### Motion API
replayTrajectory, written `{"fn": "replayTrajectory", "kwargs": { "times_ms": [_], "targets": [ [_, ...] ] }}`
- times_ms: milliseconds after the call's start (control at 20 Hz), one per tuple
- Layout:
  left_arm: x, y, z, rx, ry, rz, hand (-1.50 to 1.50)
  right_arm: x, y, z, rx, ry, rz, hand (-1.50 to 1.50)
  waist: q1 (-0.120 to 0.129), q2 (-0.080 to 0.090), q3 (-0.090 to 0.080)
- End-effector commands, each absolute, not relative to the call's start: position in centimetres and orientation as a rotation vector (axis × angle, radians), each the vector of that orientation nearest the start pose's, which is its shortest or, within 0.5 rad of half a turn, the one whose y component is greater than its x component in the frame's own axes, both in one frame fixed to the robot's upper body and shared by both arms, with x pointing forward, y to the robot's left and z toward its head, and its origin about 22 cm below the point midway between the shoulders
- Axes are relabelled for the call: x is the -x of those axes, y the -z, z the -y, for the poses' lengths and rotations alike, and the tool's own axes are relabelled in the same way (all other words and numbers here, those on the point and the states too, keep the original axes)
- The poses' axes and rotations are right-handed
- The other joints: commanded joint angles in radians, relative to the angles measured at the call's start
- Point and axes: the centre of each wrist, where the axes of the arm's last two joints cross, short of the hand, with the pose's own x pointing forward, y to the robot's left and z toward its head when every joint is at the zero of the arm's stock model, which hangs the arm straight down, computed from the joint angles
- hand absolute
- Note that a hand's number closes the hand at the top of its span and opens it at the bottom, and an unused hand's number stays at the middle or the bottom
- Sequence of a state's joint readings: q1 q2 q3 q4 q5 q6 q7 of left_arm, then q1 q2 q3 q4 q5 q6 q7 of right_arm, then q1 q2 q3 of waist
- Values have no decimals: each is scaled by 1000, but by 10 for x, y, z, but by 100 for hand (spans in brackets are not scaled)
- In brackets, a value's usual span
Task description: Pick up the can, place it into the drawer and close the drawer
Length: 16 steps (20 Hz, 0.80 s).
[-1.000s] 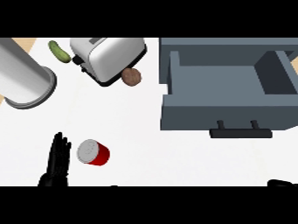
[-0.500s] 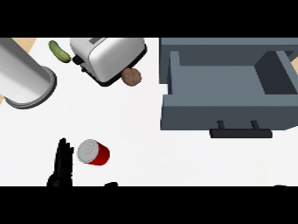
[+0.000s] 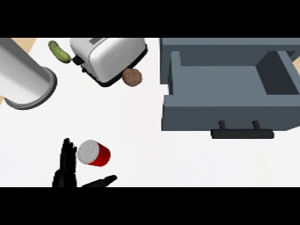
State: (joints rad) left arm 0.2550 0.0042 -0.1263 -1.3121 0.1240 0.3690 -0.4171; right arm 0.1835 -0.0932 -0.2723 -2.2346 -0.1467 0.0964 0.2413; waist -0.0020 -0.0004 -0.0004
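The red can with a silver top stands upright on the white counter at the lower left. My left hand stands right beside it on its left, fingers straight and pointing up, the thumb stretched out under the can. The hand is open and holds nothing; whether it touches the can I cannot tell. The grey drawer at the right is pulled open and its inside is bare, with the dark handle facing me. My right hand does not show.
A silver toaster stands at the back, with a brown potato against it and a green cucumber to its left. A big metal cylinder fills the back left corner. Wood shows past the counter's left edge.
My left hand has shifted slightly right toward the can and its thumb has come into view below the can. The right hand, faint at the lower right edge before, has left the view.
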Motion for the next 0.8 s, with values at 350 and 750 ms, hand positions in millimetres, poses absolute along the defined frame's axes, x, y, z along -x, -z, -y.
{"fn": "replayTrajectory", "kwargs": {
  "times_ms": [350, 750],
  "targets": [
    [-174, 151, -223, -329, -272, 1452, -150, -155, -137, 297, 204, 63, 1838, -150, -2, 0, 0],
    [-201, 140, -239, -226, -221, 1470, -150, -165, -135, 314, 229, 58, 1840, -150, 0, 0, 0]
  ]
}}
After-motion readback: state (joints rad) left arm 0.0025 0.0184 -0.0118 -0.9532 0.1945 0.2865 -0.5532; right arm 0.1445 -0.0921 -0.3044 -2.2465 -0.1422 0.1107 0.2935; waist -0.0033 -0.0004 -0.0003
